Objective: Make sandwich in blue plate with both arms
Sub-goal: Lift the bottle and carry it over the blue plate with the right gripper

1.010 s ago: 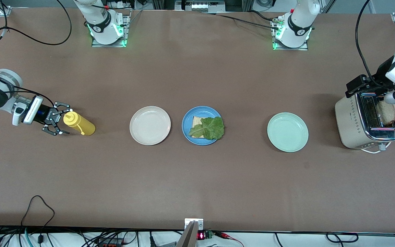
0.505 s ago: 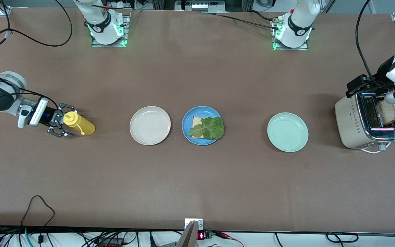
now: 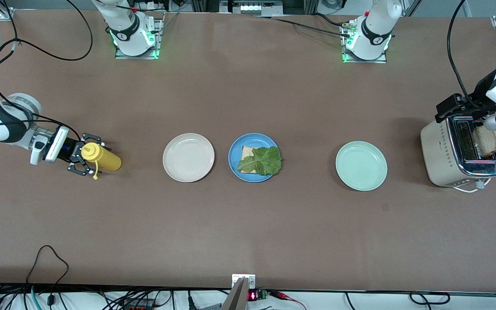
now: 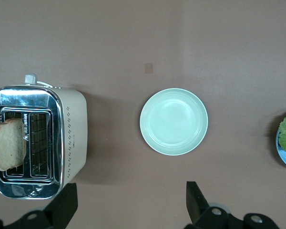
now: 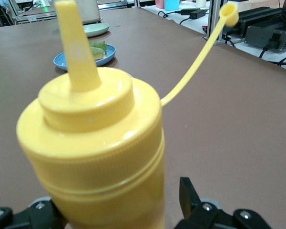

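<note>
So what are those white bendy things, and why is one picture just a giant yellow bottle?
They are two robot arms. One picture looks down on the brown table; the other two come from cameras on the arms' wrists. The right gripper has its fingers around a yellow sauce bottle standing upright, so its camera sees it huge. The left gripper hangs open above a toaster with a bread slice sticking out. Between them: a cream plate, a blue plate with bread and lettuce, and a green plate.

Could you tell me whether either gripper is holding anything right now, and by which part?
Neither holds yet. The right gripper brackets the yellow squeeze bottle's body, jaws unclosed; the left gripper is open above the toaster.
</note>
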Controlling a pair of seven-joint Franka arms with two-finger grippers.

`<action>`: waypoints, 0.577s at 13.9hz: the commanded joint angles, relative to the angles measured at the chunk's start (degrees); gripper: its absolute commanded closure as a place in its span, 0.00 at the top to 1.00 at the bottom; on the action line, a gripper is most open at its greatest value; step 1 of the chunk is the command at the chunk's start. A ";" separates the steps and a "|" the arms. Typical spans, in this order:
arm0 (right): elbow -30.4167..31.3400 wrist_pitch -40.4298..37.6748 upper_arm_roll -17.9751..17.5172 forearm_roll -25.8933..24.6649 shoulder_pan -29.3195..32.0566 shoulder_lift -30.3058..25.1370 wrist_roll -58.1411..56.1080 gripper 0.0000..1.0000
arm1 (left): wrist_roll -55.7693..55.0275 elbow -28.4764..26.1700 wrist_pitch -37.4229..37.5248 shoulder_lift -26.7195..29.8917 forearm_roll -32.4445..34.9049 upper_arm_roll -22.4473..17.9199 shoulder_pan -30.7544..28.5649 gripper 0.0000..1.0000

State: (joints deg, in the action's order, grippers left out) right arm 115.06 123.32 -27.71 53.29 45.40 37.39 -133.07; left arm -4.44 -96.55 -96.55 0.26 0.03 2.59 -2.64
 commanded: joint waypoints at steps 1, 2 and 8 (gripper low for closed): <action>-0.37 0.95 -0.50 1.38 0.13 0.49 -0.35 0.41 | -0.04 -0.84 0.58 1.24 0.76 0.57 -0.44 1.00; -0.37 0.95 -0.50 1.38 0.13 0.49 -0.17 0.24 | -0.04 -0.84 0.58 1.24 0.76 0.49 -0.44 1.00; -0.46 2.18 -0.50 0.69 -3.02 -3.54 2.71 0.00 | -0.04 -0.84 0.67 1.15 0.76 0.40 -0.53 1.00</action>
State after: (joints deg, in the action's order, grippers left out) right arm 114.56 124.49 -27.78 53.46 44.18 37.08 -132.83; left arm -4.44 -96.55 -96.35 0.26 0.03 2.59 -2.70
